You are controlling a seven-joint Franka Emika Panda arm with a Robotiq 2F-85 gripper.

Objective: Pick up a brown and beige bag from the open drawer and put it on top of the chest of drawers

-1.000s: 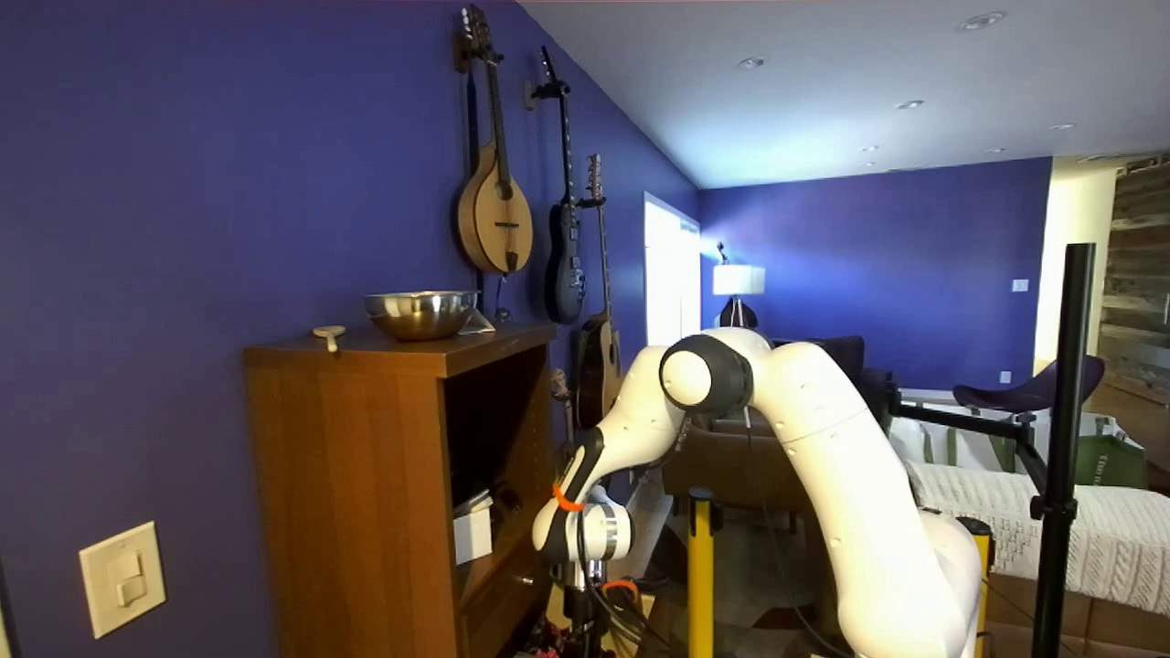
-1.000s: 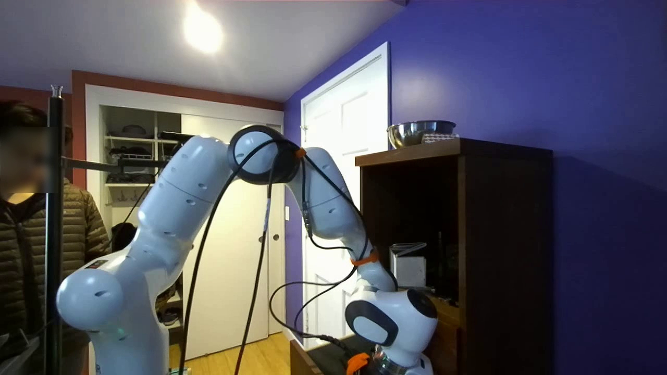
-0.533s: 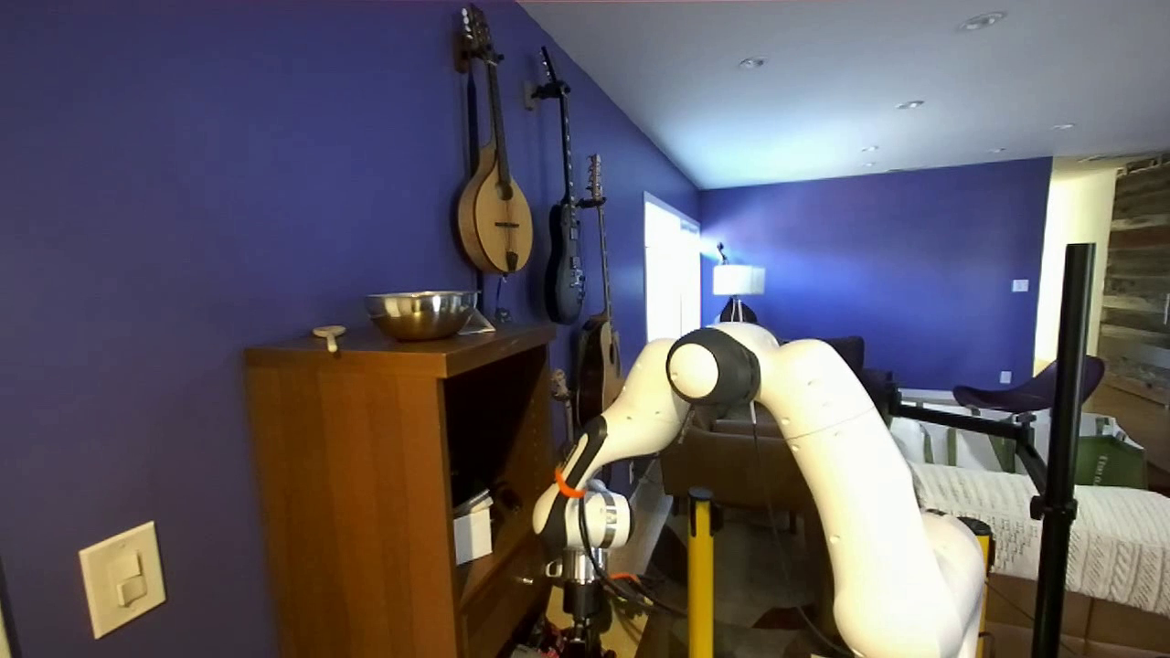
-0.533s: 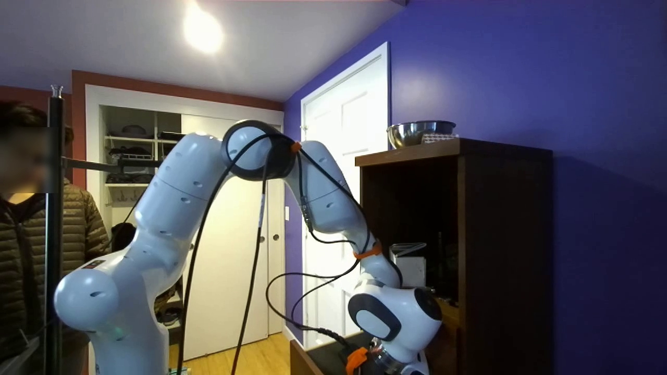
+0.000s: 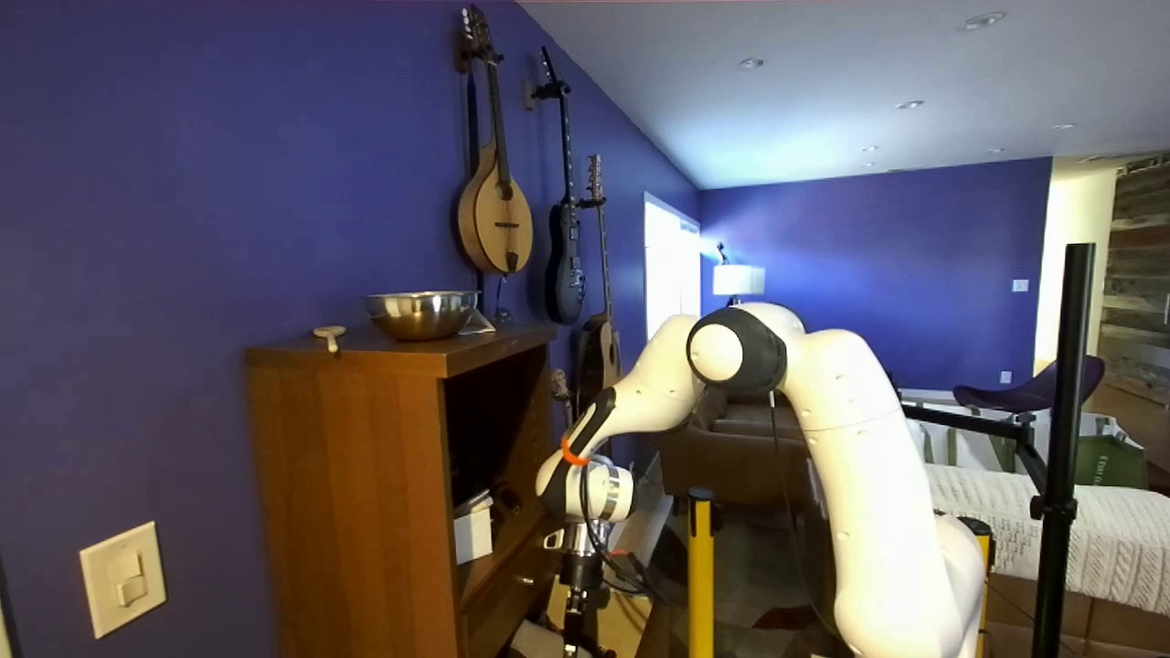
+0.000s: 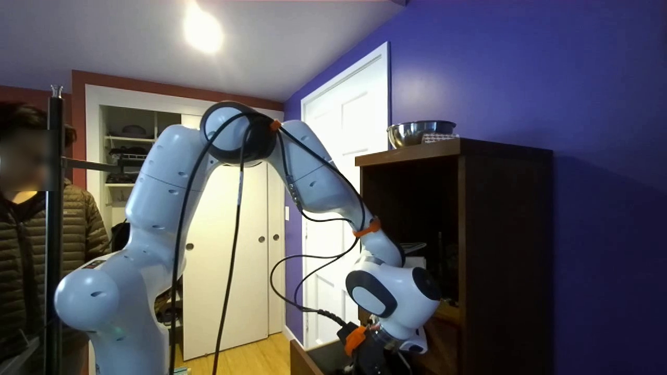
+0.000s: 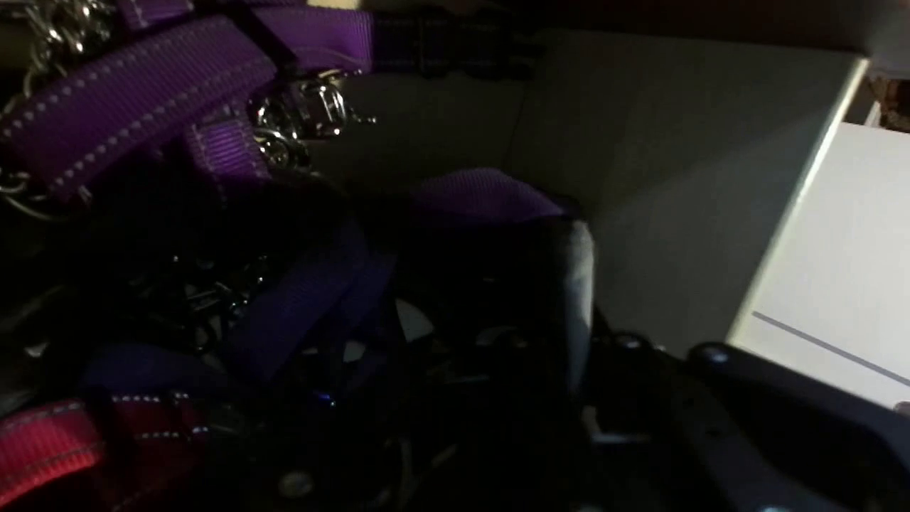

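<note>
The brown and beige bag cannot be made out; it is hidden or out of view. My gripper points down at the lower edge of an exterior view, its tips cut off or hardly visible. In the wrist view the gripper is shut but very dark, close by purple straps; whether anything is pinched in it does not show. The open drawer juts out from the chest of drawers; its bare grey bottom shows in the wrist view. The chest's flat top stands well above my gripper.
A shiny metal bowl, a small pale object and a patterned item rest on the chest's top. The shelf holds a white box. A red strap and metal clips lie in the drawer. A yellow post stands nearby.
The arm has drawn back and the gripper has risen, its jaws coming together. Reddish things beside it in an exterior view have given way to a pale grey surface.
</note>
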